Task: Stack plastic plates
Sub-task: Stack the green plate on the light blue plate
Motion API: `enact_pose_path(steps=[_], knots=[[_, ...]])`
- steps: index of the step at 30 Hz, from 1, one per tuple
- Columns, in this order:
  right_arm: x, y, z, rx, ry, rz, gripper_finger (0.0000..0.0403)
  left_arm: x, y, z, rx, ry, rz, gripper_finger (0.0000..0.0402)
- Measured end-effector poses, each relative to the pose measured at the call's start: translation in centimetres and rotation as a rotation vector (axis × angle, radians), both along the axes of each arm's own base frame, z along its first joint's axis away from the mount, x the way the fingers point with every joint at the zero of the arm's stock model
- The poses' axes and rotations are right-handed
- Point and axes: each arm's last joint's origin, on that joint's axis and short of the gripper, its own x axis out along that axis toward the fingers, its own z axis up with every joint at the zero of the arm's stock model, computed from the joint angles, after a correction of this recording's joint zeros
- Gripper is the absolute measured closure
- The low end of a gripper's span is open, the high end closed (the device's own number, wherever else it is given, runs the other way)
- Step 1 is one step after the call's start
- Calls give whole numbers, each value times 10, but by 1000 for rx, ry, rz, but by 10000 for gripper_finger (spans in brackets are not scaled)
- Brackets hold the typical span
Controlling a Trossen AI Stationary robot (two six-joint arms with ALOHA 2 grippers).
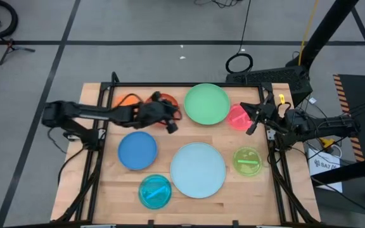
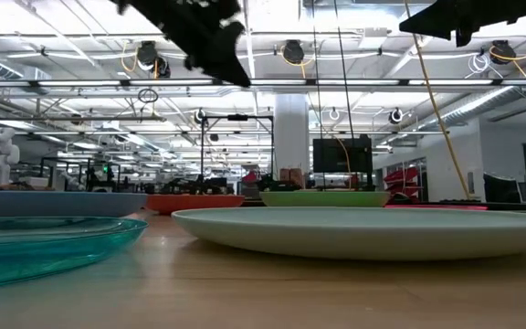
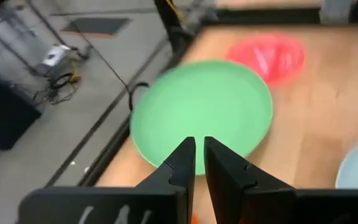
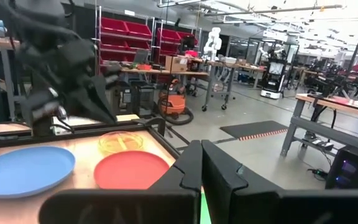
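A: Where do the plates sit, biggest first?

B: Seen from above, the pale blue plate [image 1: 198, 169] lies near table centre, toward six o'clock. The green plate [image 1: 206, 104] is at twelve o'clock. The blue plate [image 1: 137, 151] sits at nine, the cyan plate [image 1: 154, 191] at seven, the lime plate [image 1: 248, 161] at four, the pink plate [image 1: 237, 117] at two. An orange plate [image 1: 128, 101] and a rust-brown plate [image 1: 163, 99] lie at eleven, partly under the left arm. Nothing is stacked yet.

A: And the pincers?

B: The left gripper [image 1: 170, 125] hangs above the table beside the green plate, fingers nearly together, holding nothing. The right gripper [image 1: 253, 124] hovers by the pink plate, also pinched empty.

A: What could go wrong?

B: I judge the rims are thin and slick: closed fingers can only push a plate, sliding it into a neighbour or off the far edge. Both arms near twelve o'clock could collide. Stacking small under large would wobble.
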Motion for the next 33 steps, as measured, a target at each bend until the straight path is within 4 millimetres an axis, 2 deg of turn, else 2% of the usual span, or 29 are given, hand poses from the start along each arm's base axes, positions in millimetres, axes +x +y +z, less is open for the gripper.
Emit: enact_pose_path(steps=[7, 12, 15, 19, 24, 33], knots=[[0, 0, 0, 0, -2, 2, 403, 53, 18, -29, 28, 195, -224, 360], [0, 0, 0, 0, -2, 2, 403, 77, 29, -50, 30, 280, -288, 360], [0, 0, 0, -1, -1, 2, 403, 87, 36, -56, 8, 281, -309, 360], [0, 0, 0, -2, -1, 3, 403, 96, 45, -61, -9, 278, -306, 360], [0, 0, 0, -2, -1, 3, 403, 100, 54, -58, -19, 257, -280, 360], [0, 0, 0, -2, -1, 3, 403, 99, 55, -59, -42, 253, -293, 360]])
